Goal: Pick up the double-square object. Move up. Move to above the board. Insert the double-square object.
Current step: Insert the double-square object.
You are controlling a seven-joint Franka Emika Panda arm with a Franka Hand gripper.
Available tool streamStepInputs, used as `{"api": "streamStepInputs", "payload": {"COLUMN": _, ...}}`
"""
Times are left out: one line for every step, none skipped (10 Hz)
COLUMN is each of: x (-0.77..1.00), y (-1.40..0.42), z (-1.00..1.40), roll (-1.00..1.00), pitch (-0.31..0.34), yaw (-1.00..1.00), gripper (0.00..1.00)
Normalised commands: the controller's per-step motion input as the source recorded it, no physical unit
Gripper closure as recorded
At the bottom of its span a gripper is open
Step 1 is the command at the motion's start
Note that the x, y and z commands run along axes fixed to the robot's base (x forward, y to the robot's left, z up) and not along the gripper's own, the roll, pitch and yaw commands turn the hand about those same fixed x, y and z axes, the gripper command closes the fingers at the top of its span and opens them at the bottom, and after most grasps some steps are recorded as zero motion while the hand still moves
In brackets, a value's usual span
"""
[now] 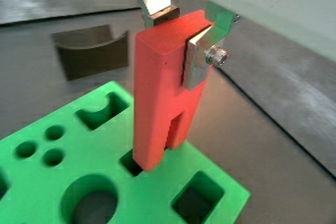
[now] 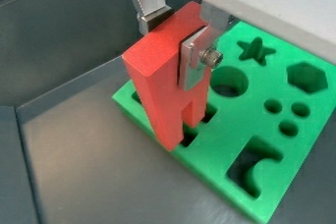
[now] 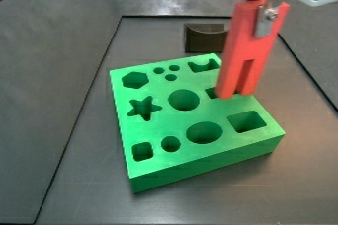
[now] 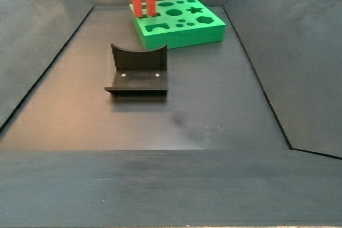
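Step in hand: the arm is inserting the double-square object [image 1: 165, 90]; by my reading, the pick-up, the lift and the move above the board are done.
Gripper: the gripper [image 1: 178, 33] is clamping the bar's upper end between its silver finger plates [image 2: 197, 49], directly over the board.
Bar: it is standing upright, and in both wrist views its lower end is hovering above a cut-out near the edge of the green board [image 2: 305, 130].
Depth: all of the bar is standing above the board top in a side view [image 3: 242, 51], so I judge the insertion not yet begun.
Next move: it is calling for a straight downward push, keeping the bar vertical so its stepped profile does not jam on the hole's edges.
Surface: the board is resting on a dark grey floor [image 4: 201, 112].
Room: sloping dark walls are enclosing the floor, and the fixture [image 4: 135, 74] is standing well apart from the board.
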Motion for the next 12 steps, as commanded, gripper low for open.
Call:
{"api": "streamStepInputs", "payload": {"x": -0.27, "y": 0.05, "z": -0.21, "roll": 0.05, "pitch": -0.024, "yaw": 0.25, "gripper": 1.00}}
{"api": "streamStepInputs", "payload": {"x": 0.10, "y": 0.00, "z": -0.08, "roll": 0.00, "pitch": 0.000, "yaw": 0.00, "gripper": 1.00}}
{"api": "streamStepInputs", "payload": {"x": 0.36, "y": 0.00, "z": -0.33, "roll": 0.00, "pitch": 0.000, "yaw": -0.09, "gripper": 1.00}}
{"api": "streamStepInputs", "payload": {"x": 0.33, "y": 0.00, "z": -0.38, "roll": 0.02, "pitch": 0.000, "yaw": -0.14, "gripper": 1.00}}
{"api": "streamStepInputs", "payload": {"x": 0.31, "y": 0.00, "z": -0.37, "roll": 0.03, "pitch": 0.000, "yaw": -0.10, "gripper": 1.00}}
{"api": "streamStepInputs", "payload": {"x": 0.13, "y": 0.00, "z": -0.36, "roll": 0.04, "pitch": 0.000, "yaw": 0.00, "gripper": 1.00}}
{"api": "streamStepInputs", "payload": {"x": 0.04, "y": 0.00, "z": -0.48, "roll": 0.07, "pitch": 0.000, "yaw": 0.00, "gripper": 1.00}}
{"api": "streamStepInputs", "payload": {"x": 0.01, "y": -0.01, "z": -0.54, "roll": 0.12, "pitch": 0.000, "yaw": 0.00, "gripper": 1.00}}
{"api": "streamStepInputs", "payload": {"x": 0.00, "y": -0.05, "z": -0.59, "roll": 0.17, "pitch": 0.000, "yaw": 0.00, "gripper": 1.00}}
{"api": "streamStepInputs", "payload": {"x": 0.16, "y": -0.08, "z": -0.56, "roll": 0.17, "pitch": 0.000, "yaw": 0.00, "gripper": 1.00}}
{"api": "streamStepInputs", "payload": {"x": 0.00, "y": 0.00, "z": 0.00, "roll": 0.01, "pitch": 0.000, "yaw": 0.00, "gripper": 1.00}}
{"api": "streamStepInputs", "payload": {"x": 0.00, "y": 0.00, "z": 0.00, "roll": 0.00, "pitch": 0.000, "yaw": 0.00, "gripper": 1.00}}
